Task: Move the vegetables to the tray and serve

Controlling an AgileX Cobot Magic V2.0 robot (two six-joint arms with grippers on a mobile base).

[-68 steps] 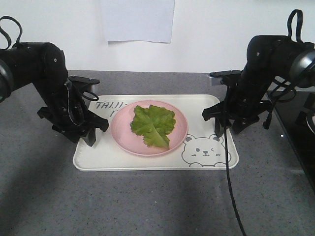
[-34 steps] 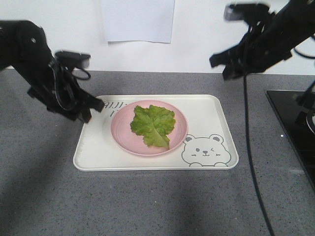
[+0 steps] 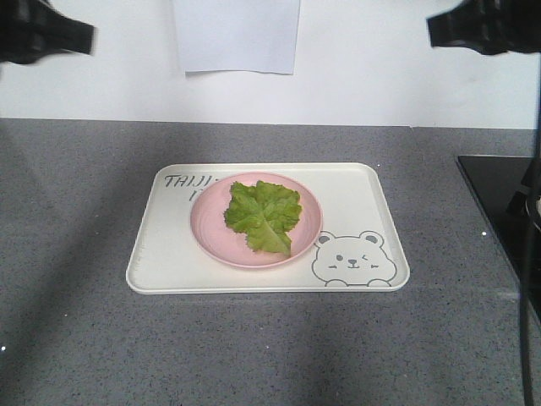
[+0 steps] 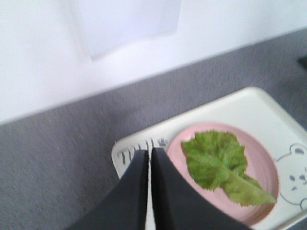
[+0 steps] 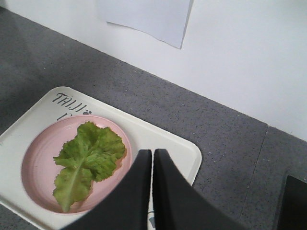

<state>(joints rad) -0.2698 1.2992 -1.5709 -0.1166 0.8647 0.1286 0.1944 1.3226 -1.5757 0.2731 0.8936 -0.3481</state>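
The vegetables, one green crinkled lettuce leaf [image 3: 264,216], lie on a round pink plate [image 3: 211,237]. The plate stands on the cream tray [image 3: 355,199] with the bear drawing, at the middle of the grey counter. Both arms are raised high, showing only as dark shapes in the front view's top corners. My left gripper [image 4: 149,151] is shut and empty, high over the tray's [image 4: 125,152] lettered corner, left of the leaf [image 4: 216,160]. My right gripper [image 5: 152,151] is shut and empty too, high over the tray's [image 5: 184,148] far right part, right of the leaf [image 5: 88,158].
A white sheet of paper [image 3: 237,34] hangs on the wall behind the counter. A black glossy surface [image 3: 499,199] lies at the counter's right end, with a dark cable [image 3: 531,279] hanging by it. Grey counter [image 3: 76,220] surrounds the tray on every side.
Both arms have lifted from beside the tray's two short ends up to the top corners of the front view. Leaf, plate and tray stay where they were.
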